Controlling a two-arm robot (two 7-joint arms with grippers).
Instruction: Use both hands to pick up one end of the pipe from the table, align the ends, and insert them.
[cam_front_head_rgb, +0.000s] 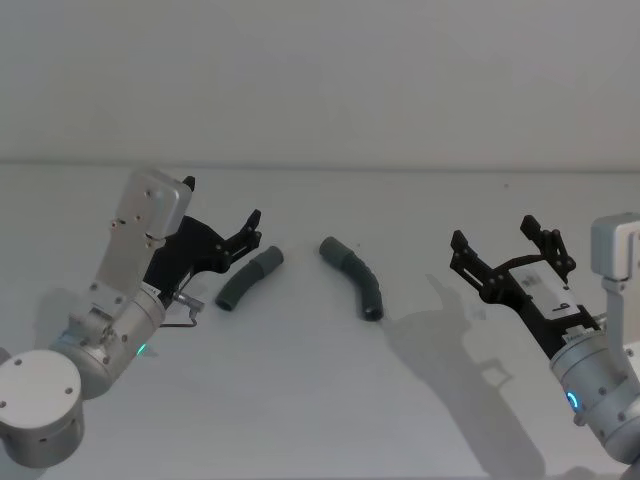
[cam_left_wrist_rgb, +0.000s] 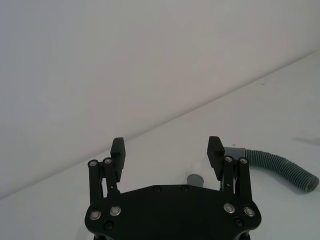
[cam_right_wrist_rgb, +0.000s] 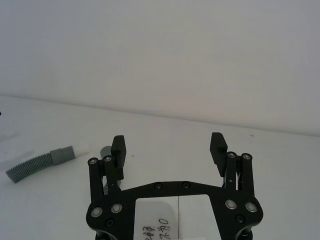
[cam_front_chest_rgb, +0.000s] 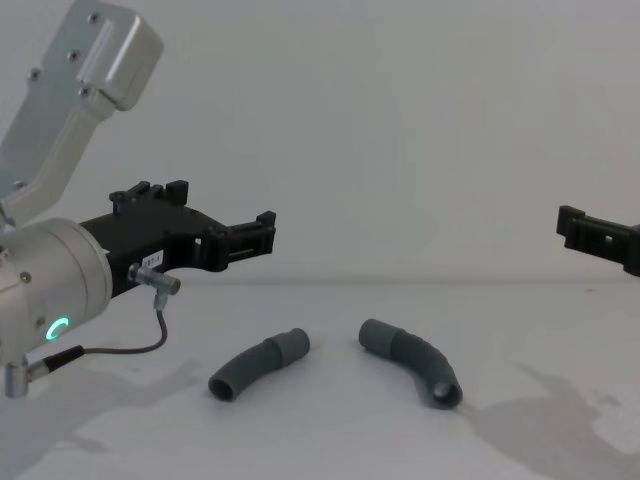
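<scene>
Mid-frame, head view: left piece (cam_front_head_rgb: 250, 278) and right piece (cam_front_head_rgb: 352, 275) lie loose on worktop (cam_front_head_rgb: 320, 400), cuffs (cam_front_head_rgb: 270, 260) facing, apart. Left end effector (cam_left_wrist_rgb: 167, 150) wide open, empty, just beside left piece. Right end effector (cam_right_wrist_rgb: 169, 146) same, well apart at right. Pre-grasp imo; next, each grabs its piece near cuff.

Head camera's up high, tipped forward and down over the table (cam_front_head_rgb: 320, 400), with the left pipe piece (cam_front_head_rgb: 250, 278) and right pipe piece (cam_front_head_rgb: 352, 272) mid-frame. Chest camera sits low, looking across that same patch side-on, and nearer to it. Left wrist camera peers close along the left gripper (cam_left_wrist_rgb: 166, 145) toward the back wall (cam_left_wrist_rgb: 125, 60). The right wrist camera does likewise along the right gripper (cam_right_wrist_rgb: 168, 140). Both catch the pipe pieces lying beyond.
</scene>
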